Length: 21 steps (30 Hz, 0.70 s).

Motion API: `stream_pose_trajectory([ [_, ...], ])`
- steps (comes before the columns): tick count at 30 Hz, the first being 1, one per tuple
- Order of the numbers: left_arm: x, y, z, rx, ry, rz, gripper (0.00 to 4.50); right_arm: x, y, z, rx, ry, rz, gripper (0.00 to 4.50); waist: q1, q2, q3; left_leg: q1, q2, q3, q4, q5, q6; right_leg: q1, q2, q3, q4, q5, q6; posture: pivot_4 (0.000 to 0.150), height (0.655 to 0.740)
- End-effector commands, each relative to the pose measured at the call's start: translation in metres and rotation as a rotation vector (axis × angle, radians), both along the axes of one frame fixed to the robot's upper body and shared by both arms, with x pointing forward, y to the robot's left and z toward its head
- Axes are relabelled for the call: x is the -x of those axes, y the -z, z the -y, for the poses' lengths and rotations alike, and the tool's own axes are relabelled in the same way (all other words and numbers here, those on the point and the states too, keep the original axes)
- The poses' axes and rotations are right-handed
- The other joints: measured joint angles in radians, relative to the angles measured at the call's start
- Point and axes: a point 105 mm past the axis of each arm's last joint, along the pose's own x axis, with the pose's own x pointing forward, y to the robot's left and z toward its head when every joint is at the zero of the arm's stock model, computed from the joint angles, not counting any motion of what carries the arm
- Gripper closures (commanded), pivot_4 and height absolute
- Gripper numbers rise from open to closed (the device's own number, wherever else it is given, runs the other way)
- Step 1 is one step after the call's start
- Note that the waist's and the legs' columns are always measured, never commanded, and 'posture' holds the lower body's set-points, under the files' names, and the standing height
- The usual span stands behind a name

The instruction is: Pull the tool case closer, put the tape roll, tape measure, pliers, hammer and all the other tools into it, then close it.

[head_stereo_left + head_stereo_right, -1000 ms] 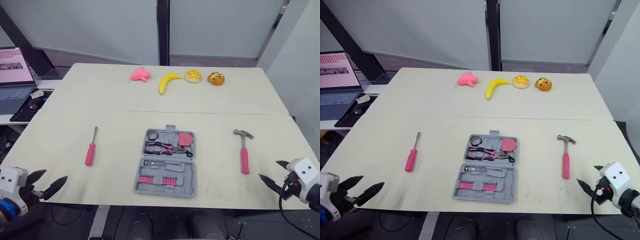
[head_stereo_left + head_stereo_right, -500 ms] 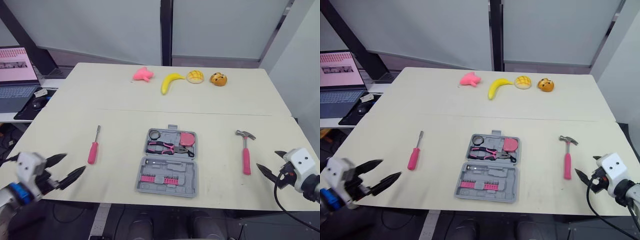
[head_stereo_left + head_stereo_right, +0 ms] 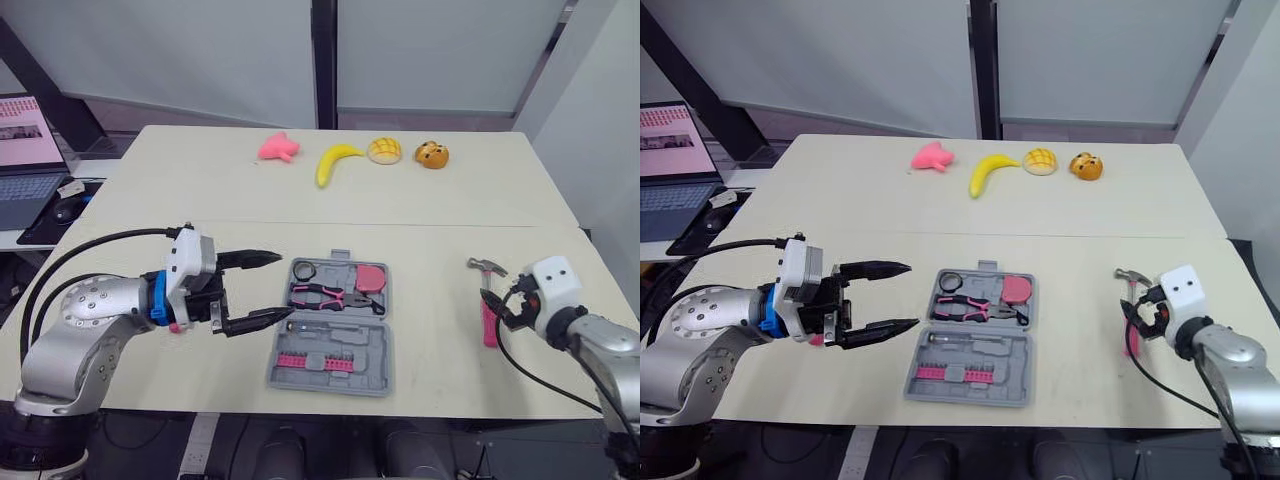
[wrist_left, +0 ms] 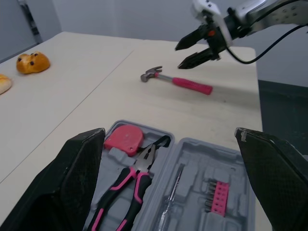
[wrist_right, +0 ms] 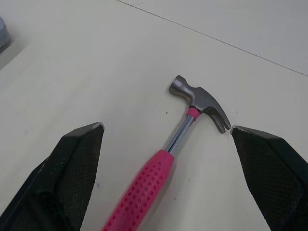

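Observation:
The grey tool case lies open in the middle of the near table. It holds a tape roll, pink-handled pliers, a pink tape measure and a strip of pink bits. My left gripper is open, its fingertips at the case's left edge. A pink sliver of the screwdriver shows behind that arm. The pink-handled hammer lies to the case's right. My right gripper is open and hovers over the hammer's handle, close to its steel head.
At the far side of the table lie a pink toy, a banana and two buns. A laptop and a mouse sit on a side desk to the left. A seam crosses the table behind the case.
My left arm swung in from the front left edge to the case's left side, covering the screwdriver. My right gripper moved up from the front right edge to over the hammer.

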Motion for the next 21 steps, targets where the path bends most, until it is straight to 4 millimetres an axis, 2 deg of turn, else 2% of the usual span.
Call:
stream_pose_trajectory([
  [1, 0.009, -0.01, 0.013, 0.011, 0.1, 0.002, 0.0, -0.013, 0.005, 0.007, -0.001, 0.104, -0.009, 0.01, 0.0, 0.0, 0.0, 0.0, 0.0, 0.0, 0.0, 0.0, 0.0, 0.0, 0.0, 0.0, 0.0, 0.0, 0.0, 0.15, 0.74],
  [6, 0.008, -0.015, 0.023, 0.033, 0.131, 0.009, 0.0, -0.03, 0.017, 0.007, -0.021, 0.164, -0.025, 0.01, 0.0, 0.0, 0.0, -0.001, 0.0, 0.0, 0.0, 0.0, 0.0, 0.0, 0.0, 0.0, 0.0, 0.0, 0.0, 0.15, 0.74],
  [15, 0.009, -0.011, 0.027, 0.033, 0.139, 0.006, 0.0, -0.051, 0.041, 0.014, -0.074, 0.302, -0.089, 0.01, -0.009, 0.001, 0.0, -0.003, 0.0, 0.0, 0.0, 0.0, 0.0, -0.003, 0.0, 0.0, 0.0, 0.0, -0.001, 0.15, 0.74],
  [18, 0.008, -0.009, 0.026, 0.027, 0.131, 0.006, 0.0, -0.054, 0.044, 0.015, -0.112, 0.331, -0.11, 0.63, -0.012, 0.001, 0.0, -0.004, 0.0, 0.0, 0.0, 0.0, 0.0, -0.003, 0.0, 0.0, 0.0, 0.0, -0.001, 0.15, 0.74],
  [21, 0.007, -0.009, 0.025, 0.023, 0.124, 0.005, 0.0, -0.055, 0.047, 0.016, -0.131, 0.341, -0.122, 1.65, -0.011, 0.001, 0.0, -0.004, 0.0, -0.001, 0.0, 0.0, 0.0, -0.003, 0.0, 0.0, 0.0, 0.0, -0.001, 0.15, 0.74],
])
